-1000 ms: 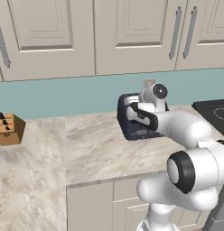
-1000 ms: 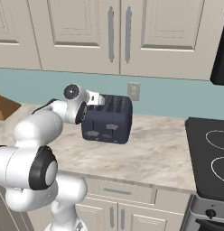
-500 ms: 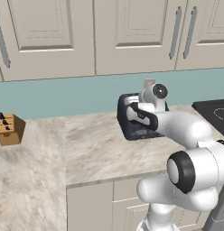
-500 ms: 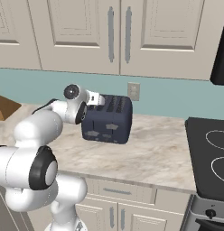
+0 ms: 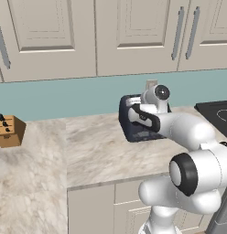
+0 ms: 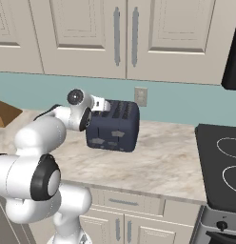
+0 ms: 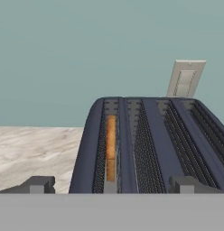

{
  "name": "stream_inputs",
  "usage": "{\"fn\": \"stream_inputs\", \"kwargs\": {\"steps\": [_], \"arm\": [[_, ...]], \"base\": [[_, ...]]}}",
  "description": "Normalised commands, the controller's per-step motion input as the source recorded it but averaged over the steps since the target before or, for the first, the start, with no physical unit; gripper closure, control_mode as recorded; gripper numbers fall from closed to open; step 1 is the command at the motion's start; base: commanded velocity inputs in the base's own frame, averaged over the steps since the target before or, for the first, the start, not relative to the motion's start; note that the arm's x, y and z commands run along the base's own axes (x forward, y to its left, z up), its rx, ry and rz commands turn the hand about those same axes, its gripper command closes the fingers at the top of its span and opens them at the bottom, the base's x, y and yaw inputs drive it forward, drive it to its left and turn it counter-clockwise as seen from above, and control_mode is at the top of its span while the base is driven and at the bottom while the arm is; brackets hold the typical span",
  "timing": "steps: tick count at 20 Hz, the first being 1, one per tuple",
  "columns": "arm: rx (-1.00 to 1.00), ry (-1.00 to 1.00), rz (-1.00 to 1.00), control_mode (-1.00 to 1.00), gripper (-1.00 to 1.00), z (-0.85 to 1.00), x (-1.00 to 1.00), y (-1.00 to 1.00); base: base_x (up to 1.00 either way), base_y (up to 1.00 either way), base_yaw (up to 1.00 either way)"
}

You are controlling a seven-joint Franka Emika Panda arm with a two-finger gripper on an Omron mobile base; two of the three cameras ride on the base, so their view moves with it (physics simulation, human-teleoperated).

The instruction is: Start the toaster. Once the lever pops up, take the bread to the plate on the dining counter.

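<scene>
The pincer was held spread apart just above the boxy navy-blue toaster; golden-brown bread slice was seated in its leftmost slot.

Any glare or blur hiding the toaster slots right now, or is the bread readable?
Hand view: sharp, evenly lit, no glare; the bread reads as an orange strip in the toaster's leftmost slot. Right base view: toaster crisp, slots in soft shade. Left base view: arm covers much of the toaster.
</scene>
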Motion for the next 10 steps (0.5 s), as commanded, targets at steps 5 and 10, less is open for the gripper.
{"fn": "stream_inputs", "kwargs": {"steps": [5, 10], "arm": [[0.00, 0.00, 0.00, -1.00, -1.00, 0.00, 0.00, 0.00], [0.00, 0.00, 0.00, -1.00, -1.00, 0.00, 0.00, 0.00]], "base": [[0.00, 0.00, 0.00], [0.00, 0.00, 0.00]]}}
